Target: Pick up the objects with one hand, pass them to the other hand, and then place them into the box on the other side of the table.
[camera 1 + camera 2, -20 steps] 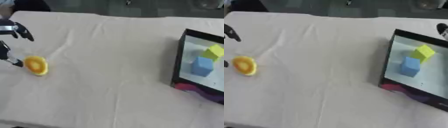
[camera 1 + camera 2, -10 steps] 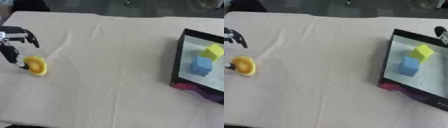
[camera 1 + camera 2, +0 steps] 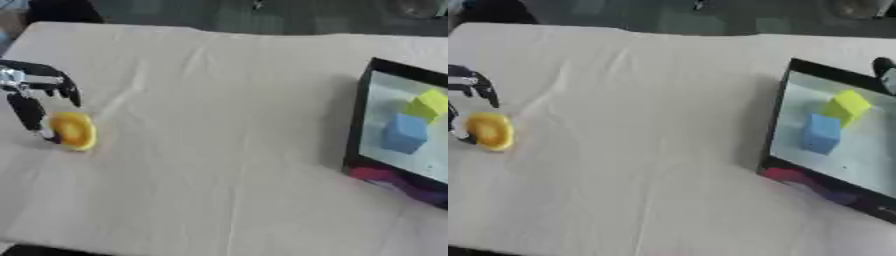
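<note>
A round yellow object [image 3: 73, 130] lies on the cloth-covered table at the far left. My left hand [image 3: 33, 95] hovers just over it, fingers [image 3: 63, 85] arched above and apart from it. The thumb [image 3: 28, 114] points down against the object's left side, so the hand is open around it. At the right stands a black-rimmed box [image 3: 356, 125] holding a blue cube [image 3: 404, 133] and a yellow-green cube [image 3: 429, 104]. A dark bit of my right hand [image 3: 883, 69] shows at the right edge over the box; its shape cannot be made out.
A beige cloth [image 3: 219, 125] with soft wrinkles covers the whole table. The box's near wall [image 3: 815, 182] is magenta and purple. The table's far edge meets a dark floor at the top.
My left hand has moved down beside the yellow object, and its thumb now reaches the object's side. The object and the box have stayed put.
</note>
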Available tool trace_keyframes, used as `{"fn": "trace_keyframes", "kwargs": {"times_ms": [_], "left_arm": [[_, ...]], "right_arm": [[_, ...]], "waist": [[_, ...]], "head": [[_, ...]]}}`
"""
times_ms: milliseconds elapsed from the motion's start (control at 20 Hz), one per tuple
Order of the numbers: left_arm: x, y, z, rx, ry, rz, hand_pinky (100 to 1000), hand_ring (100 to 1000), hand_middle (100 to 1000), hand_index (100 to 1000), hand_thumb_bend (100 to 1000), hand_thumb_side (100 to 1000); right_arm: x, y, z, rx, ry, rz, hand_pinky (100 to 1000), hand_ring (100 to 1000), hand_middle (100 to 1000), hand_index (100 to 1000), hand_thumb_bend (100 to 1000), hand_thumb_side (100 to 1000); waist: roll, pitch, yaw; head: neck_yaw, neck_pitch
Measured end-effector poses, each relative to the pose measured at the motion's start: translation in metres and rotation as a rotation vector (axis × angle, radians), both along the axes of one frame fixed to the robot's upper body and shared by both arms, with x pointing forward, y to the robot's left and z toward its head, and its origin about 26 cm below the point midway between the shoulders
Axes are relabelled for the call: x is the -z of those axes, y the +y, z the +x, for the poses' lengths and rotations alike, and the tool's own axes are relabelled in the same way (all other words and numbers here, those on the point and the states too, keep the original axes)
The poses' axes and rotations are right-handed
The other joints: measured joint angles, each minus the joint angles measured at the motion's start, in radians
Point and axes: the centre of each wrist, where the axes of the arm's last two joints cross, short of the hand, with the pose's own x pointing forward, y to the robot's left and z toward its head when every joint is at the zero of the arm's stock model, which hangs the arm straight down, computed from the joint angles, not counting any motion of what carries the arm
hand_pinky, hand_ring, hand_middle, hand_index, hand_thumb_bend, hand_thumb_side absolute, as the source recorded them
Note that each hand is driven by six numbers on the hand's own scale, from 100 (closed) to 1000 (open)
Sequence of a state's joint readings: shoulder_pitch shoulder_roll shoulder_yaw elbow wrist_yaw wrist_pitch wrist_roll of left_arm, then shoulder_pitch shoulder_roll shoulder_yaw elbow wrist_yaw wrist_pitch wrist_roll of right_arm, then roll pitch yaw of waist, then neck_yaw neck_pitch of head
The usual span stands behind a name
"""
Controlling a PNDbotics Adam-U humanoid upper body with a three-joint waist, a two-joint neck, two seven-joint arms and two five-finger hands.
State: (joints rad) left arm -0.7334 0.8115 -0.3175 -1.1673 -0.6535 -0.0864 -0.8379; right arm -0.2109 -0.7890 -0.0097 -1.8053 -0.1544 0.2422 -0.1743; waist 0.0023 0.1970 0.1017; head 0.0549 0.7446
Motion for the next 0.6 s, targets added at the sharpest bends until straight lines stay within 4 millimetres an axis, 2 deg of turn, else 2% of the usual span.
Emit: {"fn": "trace_keyframes", "kwargs": {"times_ms": [200, 500, 600], "left_arm": [[0.0043, 0.0007, 0.0021, -0.004, -0.004, -0.008, 824, 845, 732, 696, 568, 100], [0.0056, 0.0029, 0.0031, -0.011, 0.062, 0.017, 766, 758, 615, 515, 479, 100], [0.0081, 0.0042, 0.0034, -0.016, 0.079, 0.028, 753, 735, 592, 486, 455, 100]], "right_arm": [[0.0013, -0.001, 0.0007, 0.003, 0.003, -0.002, 959, 1000, 927, 899, 324, 466], [0.0035, -0.0032, 0.0016, 0.012, 0.009, -0.001, 960, 1000, 928, 900, 319, 466], [0.0037, -0.0033, 0.0016, 0.013, 0.007, -0.001, 960, 1000, 928, 900, 316, 470]], "waist": [[0.0, 0.0, 0.0], [0.0, 0.0, -0.002], [0.0, 0.0, -0.002]], "head": [[0.003, 0.0], [0.006, 0.0], [0.008, 0.0]]}}
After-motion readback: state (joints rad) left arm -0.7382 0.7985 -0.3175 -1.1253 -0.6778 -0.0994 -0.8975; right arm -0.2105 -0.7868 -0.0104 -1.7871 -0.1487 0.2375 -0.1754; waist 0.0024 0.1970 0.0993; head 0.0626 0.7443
